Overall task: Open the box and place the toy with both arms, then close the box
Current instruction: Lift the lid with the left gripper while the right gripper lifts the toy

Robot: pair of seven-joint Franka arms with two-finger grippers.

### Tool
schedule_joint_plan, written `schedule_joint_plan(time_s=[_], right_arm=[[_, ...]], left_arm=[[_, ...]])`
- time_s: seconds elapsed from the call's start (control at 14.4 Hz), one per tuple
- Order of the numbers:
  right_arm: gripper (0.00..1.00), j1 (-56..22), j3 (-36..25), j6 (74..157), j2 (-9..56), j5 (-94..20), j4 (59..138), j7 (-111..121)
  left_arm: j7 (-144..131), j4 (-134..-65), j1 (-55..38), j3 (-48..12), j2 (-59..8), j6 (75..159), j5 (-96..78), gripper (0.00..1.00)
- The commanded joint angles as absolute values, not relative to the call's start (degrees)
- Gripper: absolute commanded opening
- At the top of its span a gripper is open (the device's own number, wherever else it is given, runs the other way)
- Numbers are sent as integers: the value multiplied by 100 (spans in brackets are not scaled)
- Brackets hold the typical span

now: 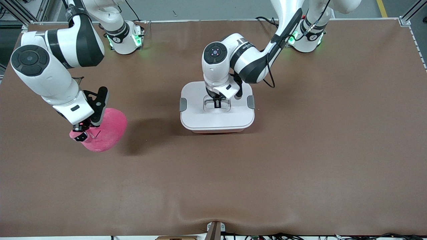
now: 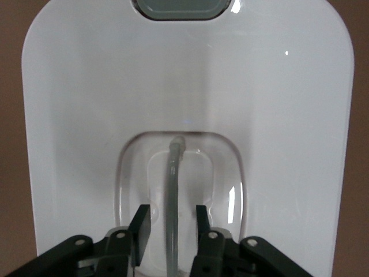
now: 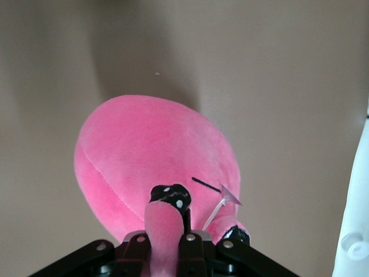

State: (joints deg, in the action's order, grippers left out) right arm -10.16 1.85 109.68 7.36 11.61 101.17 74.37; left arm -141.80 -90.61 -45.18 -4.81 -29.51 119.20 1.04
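- The box (image 1: 217, 115) is a rounded-rectangular tub with a smooth, glossy white lid (image 2: 86, 115); only a thin pink strip of its body shows under the lid. It sits near the middle of the tabletop (image 1: 300, 166), toward the edge where the arm bases stand.
- Its long axis runs between the two arms' ends of the tabletop, with a grey clip (image 1: 183, 104) at each short end.
- The lid's centre has a recessed, clear pocket crossed by a thin translucent handle bar (image 2: 172, 196).
- The left gripper (image 1: 217, 102) reaches down into that pocket, its jaws straddling the bar, one on either side; whether they press it I cannot tell.
- The toy (image 1: 106, 128) is a hot-pink plush blob, soft and fuzzy, with a stitched seam, held in the air over the right arm's end of the tabletop.
- The right gripper (image 1: 80, 132) has its jaws clenched on one stalk eye (image 3: 164, 222), pink with a black, white-dotted tip; a small plastic tag fastener shows beside it.
- No writing can be read.
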Motion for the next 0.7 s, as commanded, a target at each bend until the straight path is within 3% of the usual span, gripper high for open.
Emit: schedule_joint_plan(time_s=[0.0,0.63], right_arm=[[0,-1046,176,10881,571,1187,10178,8040],[0,-1248,158,10617,282,1133,10186,9684]], left_arm=[[-14273,-9149,-4553,-448,-2813,11979,220,0],[-14273,-9141,-4553,-448,-2733,11962,211,0]])
